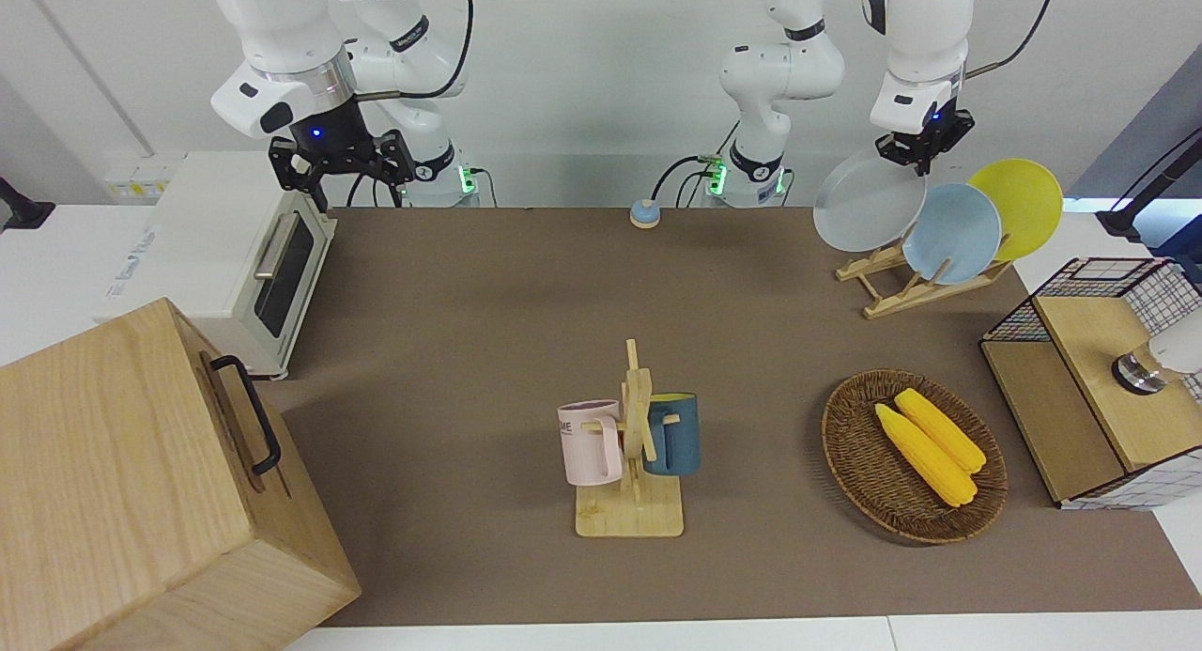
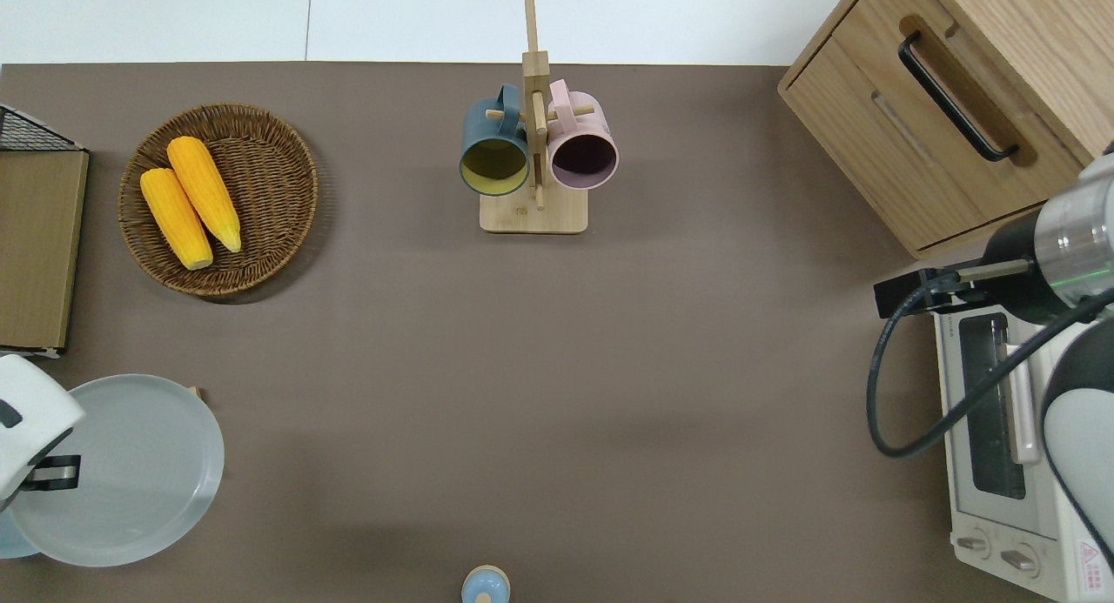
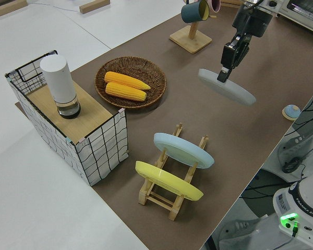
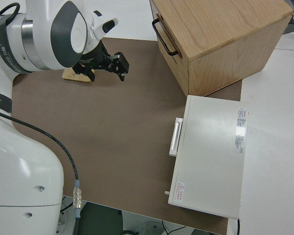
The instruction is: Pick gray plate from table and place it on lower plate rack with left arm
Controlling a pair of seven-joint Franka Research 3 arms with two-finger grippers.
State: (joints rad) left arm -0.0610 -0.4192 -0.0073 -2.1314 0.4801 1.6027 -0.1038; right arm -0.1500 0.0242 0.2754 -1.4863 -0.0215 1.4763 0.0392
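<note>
Left gripper (image 1: 918, 158) pinches the rim of the gray plate (image 1: 866, 203), fingers closed on the edge toward the left arm's end of the table; the plate is in the air, tilted, hanging off the grip like a paddle. Overhead view puts the plate (image 2: 117, 468) over the end of the lower plate rack (image 1: 892, 285) that lies toward the table's middle, with only a tip of rail showing past its rim. Rack already carries the light blue plate (image 1: 950, 233) and, one slot on toward the left arm's end, the yellow plate (image 1: 1019, 205); free pegs remain at the low end, beside the blue plate. Judgement on the step: transport is nearly over, insertion is next. To do it well, tip the plate steeper until it roughly matches the lean of the blue plate, line its lower edge up with an open gap between pegs, then lower slowly until both rails take the weight before letting go. Main risk is the gray rim knocking the blue plate, which in the front view looks just beside it; true clearance is hard to judge from these angles. Rim grip is off-centre, so the plate may swing. Right arm is parked, its gripper (image 1: 340, 165) spread open.
</note>
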